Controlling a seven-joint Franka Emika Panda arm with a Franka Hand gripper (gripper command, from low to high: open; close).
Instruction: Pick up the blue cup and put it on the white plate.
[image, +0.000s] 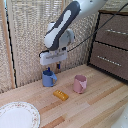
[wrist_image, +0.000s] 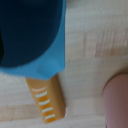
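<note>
One arm, claw low over blue cup

One white plate (image: 17, 116) sits at the exterior view's lower left, cut off by the frame edge, patterned rim visible, well apart from the rest. My arm (image: 65, 25) comes down from the upper right, bends, wrist pointing straight down. My claw (image: 51, 68) is right at the blue cup (image: 48, 78), at its rim; fingers spread. Blue cup stands upright on the wooden table (image: 100, 100), long axis vertical, handle pointing toward the exterior view's right. Just right and nearer the camera lies a yellow block (image: 61, 94), flat. Further right, a pink cup (image: 80, 83), upright. Dark drawers (image: 112, 42) at far right. Wrist view: blue cup (wrist_image: 35, 40) fills the frame's upper left, blurred, cropped; yellow block (wrist_image: 47, 100) beside it; pink cup (wrist_image: 117, 102) cut off at the corner.
</note>
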